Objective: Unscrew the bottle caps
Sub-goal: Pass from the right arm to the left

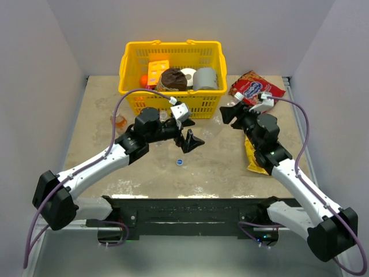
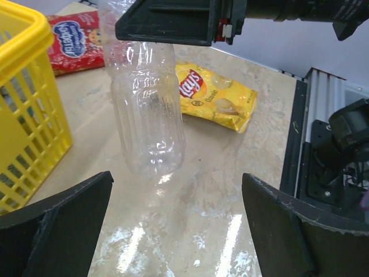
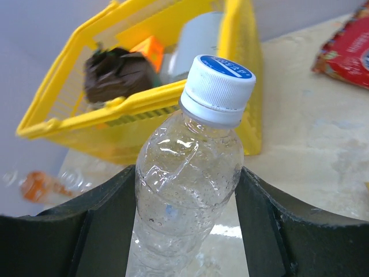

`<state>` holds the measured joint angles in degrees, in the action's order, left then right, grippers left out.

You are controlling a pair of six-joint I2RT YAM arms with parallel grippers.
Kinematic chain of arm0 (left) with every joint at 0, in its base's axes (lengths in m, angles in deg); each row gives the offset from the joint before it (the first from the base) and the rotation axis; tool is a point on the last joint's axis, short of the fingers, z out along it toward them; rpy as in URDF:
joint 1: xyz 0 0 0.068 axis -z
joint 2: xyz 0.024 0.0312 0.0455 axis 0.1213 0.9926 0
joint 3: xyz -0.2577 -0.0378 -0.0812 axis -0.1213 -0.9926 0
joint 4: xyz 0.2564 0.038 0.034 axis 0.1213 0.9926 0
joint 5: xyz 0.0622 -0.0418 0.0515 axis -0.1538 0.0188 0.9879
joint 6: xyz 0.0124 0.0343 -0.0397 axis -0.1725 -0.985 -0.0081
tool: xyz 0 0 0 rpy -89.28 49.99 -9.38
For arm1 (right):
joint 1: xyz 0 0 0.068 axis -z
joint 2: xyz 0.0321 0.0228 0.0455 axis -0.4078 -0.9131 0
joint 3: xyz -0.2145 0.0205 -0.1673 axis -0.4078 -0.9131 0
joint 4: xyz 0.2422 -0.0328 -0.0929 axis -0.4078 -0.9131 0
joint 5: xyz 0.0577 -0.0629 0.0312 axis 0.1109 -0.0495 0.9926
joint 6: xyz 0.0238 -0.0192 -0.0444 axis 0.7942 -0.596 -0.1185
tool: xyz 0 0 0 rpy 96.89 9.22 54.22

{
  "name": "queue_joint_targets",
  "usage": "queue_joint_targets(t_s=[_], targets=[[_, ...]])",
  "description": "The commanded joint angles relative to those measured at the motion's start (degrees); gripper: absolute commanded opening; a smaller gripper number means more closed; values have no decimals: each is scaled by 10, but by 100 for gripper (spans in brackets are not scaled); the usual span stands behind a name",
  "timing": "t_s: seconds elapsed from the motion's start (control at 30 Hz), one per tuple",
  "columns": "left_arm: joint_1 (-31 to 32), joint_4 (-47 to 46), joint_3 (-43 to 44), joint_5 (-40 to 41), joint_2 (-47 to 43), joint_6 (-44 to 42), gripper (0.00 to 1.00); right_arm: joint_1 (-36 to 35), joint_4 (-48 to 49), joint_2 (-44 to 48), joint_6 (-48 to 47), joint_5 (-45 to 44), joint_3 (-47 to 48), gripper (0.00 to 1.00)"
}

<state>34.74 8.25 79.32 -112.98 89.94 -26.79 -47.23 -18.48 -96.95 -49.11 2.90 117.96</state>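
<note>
My right gripper (image 1: 226,113) is shut on a clear bottle (image 3: 184,190), its fingers (image 3: 109,225) pressed on both sides of the body. The bottle's white cap with a blue face (image 3: 219,81) is on the neck, beyond the fingers. The left wrist view shows the same bottle (image 2: 147,109) held above the table under the right gripper (image 2: 173,23). My left gripper (image 1: 193,140) is open and empty (image 2: 179,231), a little short of the bottle. A loose blue cap (image 1: 180,162) lies on the table. An orange-drink bottle (image 1: 119,120) lies at the left.
A yellow basket (image 1: 130,63) with a grey can, rolls and other items stands at the back. A red snack bag (image 1: 256,88) lies at the back right. A yellow chips bag (image 1: 252,158) lies beside the right arm, also in the left wrist view (image 2: 216,95).
</note>
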Motion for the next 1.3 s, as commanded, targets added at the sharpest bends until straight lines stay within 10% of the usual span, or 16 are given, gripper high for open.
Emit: queue_joint_targets(t_s=[0.0, 0.8, 1.0, 1.27], targets=[[4, -36, 13, -60, 22, 41, 100, -19, 5, 35, -62, 133, 33, 43], [2, -99, -27, -5, 19, 123, 100, -127, 69, 23, -64, 130, 39, 38], [-1, -120, -35, -41, 30, 126, 82, -130, 89, 16, -54, 143, 36, 41], [-1, -123, -49, -14, 19, 112, 64, -126, 28, 9, -36, 77, 87, 95]])
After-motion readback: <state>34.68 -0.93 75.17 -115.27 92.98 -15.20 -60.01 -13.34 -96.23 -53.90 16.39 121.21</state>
